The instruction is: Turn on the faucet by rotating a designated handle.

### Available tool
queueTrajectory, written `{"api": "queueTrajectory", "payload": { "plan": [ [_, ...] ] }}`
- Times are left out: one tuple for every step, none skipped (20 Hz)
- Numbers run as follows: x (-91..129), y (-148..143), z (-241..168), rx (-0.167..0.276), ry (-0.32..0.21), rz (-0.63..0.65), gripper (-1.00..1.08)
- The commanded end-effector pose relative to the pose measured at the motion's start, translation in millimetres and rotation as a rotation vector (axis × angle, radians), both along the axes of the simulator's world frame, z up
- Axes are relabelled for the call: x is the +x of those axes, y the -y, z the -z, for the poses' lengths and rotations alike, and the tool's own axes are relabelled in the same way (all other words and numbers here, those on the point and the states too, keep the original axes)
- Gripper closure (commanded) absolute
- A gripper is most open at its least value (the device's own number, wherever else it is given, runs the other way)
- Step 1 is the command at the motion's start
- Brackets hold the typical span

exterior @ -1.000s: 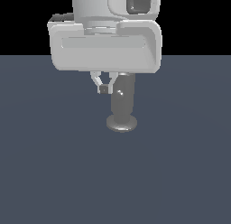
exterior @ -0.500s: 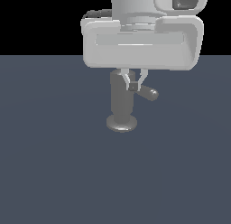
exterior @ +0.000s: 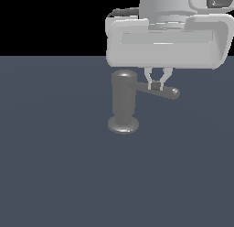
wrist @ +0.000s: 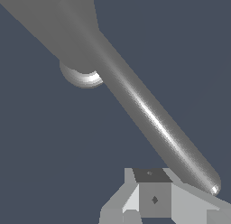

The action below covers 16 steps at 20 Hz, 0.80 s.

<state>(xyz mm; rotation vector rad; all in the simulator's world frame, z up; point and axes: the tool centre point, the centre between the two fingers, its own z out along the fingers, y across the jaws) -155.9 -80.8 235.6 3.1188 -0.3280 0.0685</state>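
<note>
The main risk, as I judge it, is the tool (exterior: 158, 85) slipping off the handle (exterior: 157, 89): the rod is thin, round and smooth, and the contact sits well out along it, nearer the rounded tip than the body, so a push that drifts outward or rides upward could let the rod slide out from under the fingers and leave the faucet (exterior: 124, 102) unturned. A second risk is pressing downward rather than sideways, which would load the rod against its pivot instead of rotating it. The faucet stands upright on the dark desk (exterior: 55, 166), its flared base flat on the surface, and the handle projects from near its top toward the exterior view's right. In the exterior view the tool's two thin fingers come down in a narrow V that meets at the rod, with a small dark pad at the rod's upper side; they look nearly closed and seem to touch the handle, but I cannot tell whether they clamp it or only rest against it. In the wrist view the handle (wrist: 149, 114) runs diagonally and its tip ends just beside a finger block (wrist: 153, 198); the opposite finger is clearly seen too.
</note>
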Motion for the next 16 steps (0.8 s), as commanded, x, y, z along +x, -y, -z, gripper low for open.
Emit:
{"api": "queueTrajectory", "payload": {
  "plan": [
    [2, 3, 0, 0.000, 0.000, 0.000, 1.08],
    [5, 6, 0, 0.000, -0.001, 0.001, 1.08],
    [7, 10, 1, 0.000, -0.002, 0.002, 1.08],
    [9, 13, 1, 0.000, -0.003, 0.002, 1.08],
    [11, 16, 1, 0.001, -0.004, 0.003, 1.08],
    [13, 19, 2, 0.001, -0.005, 0.004, 1.08],
    [16, 22, 2, 0.001, -0.006, 0.004, 1.08],
    [18, 25, 2, 0.001, -0.007, 0.005, 1.08],
    [20, 28, 3, 0.001, -0.008, 0.006, 1.08],
    [22, 31, 3, 0.002, -0.009, 0.006, 1.08],
    [24, 35, 3, 0.002, -0.010, 0.007, 1.08],
    [27, 38, 4, 0.002, -0.011, 0.008, 1.08],
    [29, 41, 4, 0.002, -0.012, 0.008, 1.08],
    [31, 44, 4, 0.002, -0.013, 0.009, 1.08],
    [33, 47, 5, 0.003, -0.014, 0.010, 1.08],
    [35, 50, 5, 0.003, -0.014, 0.010, 1.08]
  ]
}}
